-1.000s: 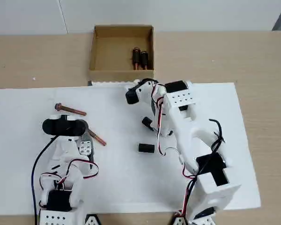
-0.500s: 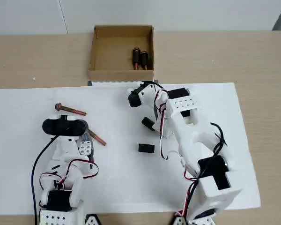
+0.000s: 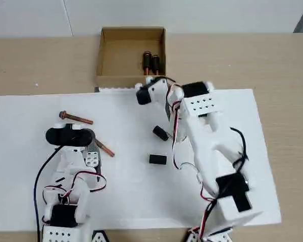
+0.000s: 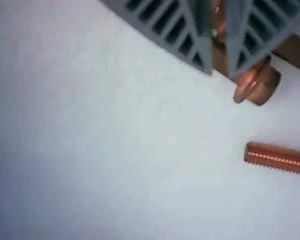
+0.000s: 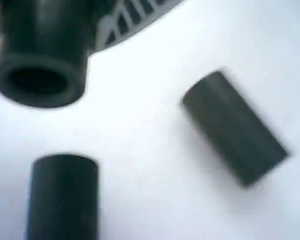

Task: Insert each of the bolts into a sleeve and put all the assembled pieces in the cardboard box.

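Observation:
My left gripper [image 4: 217, 55] is shut on nothing, just over a copper bolt [image 4: 255, 85] near its head, low over the white paper; in the high view this bolt [image 3: 105, 148] lies just right of the left gripper [image 3: 93, 145]. A second bolt [image 3: 77, 118] lies farther back, and its threaded end [image 4: 277, 157] also appears in the left wrist view. My right gripper [image 5: 50, 35] is shut on a black sleeve [image 5: 40, 65], held above two loose sleeves [image 5: 235, 132] [image 5: 65, 200]. The high view has sleeves at mid-paper [image 3: 160, 132] [image 3: 157, 160] beside the right arm [image 3: 197, 116].
The cardboard box [image 3: 113, 55] stands behind the paper's far edge and holds two assembled pieces [image 3: 150, 62] at its right side. The white paper sheet [image 3: 30, 151] covers most of the wooden table.
The right arm has stretched a little farther toward the box, its wrist shifting back. The left arm and both bolts have stayed put.

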Controlling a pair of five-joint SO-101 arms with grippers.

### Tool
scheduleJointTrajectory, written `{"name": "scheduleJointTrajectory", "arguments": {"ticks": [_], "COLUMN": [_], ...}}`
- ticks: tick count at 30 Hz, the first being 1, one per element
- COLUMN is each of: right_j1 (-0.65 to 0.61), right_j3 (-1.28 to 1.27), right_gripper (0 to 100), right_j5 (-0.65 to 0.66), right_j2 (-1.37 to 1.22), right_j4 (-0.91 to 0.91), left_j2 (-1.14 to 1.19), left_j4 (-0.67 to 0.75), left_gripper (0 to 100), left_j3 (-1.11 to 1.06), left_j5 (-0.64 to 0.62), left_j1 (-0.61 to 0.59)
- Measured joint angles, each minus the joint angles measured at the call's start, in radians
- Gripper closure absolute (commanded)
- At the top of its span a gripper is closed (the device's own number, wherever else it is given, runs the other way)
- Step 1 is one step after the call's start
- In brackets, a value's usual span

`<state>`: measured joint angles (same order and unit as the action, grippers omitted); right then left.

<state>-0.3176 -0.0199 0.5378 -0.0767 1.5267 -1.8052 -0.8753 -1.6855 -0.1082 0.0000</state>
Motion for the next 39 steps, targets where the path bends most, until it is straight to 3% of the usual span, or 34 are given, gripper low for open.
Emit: {"name": "scheduleJointTrajectory", "arguments": {"ticks": [6, 12, 20, 27, 30, 36, 39], "right_j1": [0.006, 0.018, 0.087, 0.293, 0.361, 0.428, 0.428], "right_j3": [0.091, 0.091, 0.008, -0.201, -0.275, -0.379, -0.408], "right_gripper": [99.5, 99.5, 99.5, 99.5, 99.5, 99.5, 99.5], "right_j5": [-0.057, -0.207, -0.233, -0.233, -0.233, -0.233, -0.233], "right_j2": [0.078, 0.258, 0.563, 0.756, 0.816, 0.911, 0.953], "right_j4": [0.16, 0.178, 0.18, 0.181, 0.181, 0.183, 0.183], "left_j2": [0.0, 0.0, 0.0, 0.0, 0.051, 0.358, 0.575], "left_j4": [0.0, 0.0, -0.023, -0.258, -0.29, -0.29, -0.29], "left_gripper": [99, 99, 99, 99, 99, 99, 99], "left_j3": [0.0, 0.0, 0.017, 0.273, 0.37, 0.641, 0.792], "left_j5": [0.002, 0.002, 0.002, 0.015, 0.051, 0.049, -0.029], "left_j1": [0.0, 0.0, 0.0, -0.003, -0.034, -0.103, -0.141]}}
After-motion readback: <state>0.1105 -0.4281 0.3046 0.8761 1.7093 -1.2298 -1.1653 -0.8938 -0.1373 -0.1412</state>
